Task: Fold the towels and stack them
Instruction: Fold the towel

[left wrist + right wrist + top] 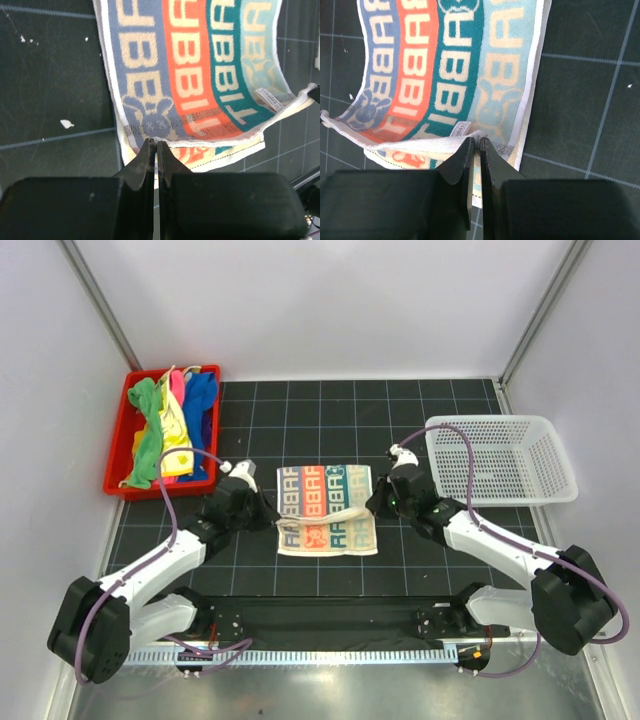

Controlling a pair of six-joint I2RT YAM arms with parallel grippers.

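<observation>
Mat (430,410): printed towel (325,490) at centre, striped blue, orange, teal and pale blue, cream lettering, white hem. One hem is raised in a band across it. Bin (113,478), far left: plain towels (165,435) heaped. Left gripper (154,146) and right gripper (475,144): jaws nearly closed, each pinching that hem.
</observation>
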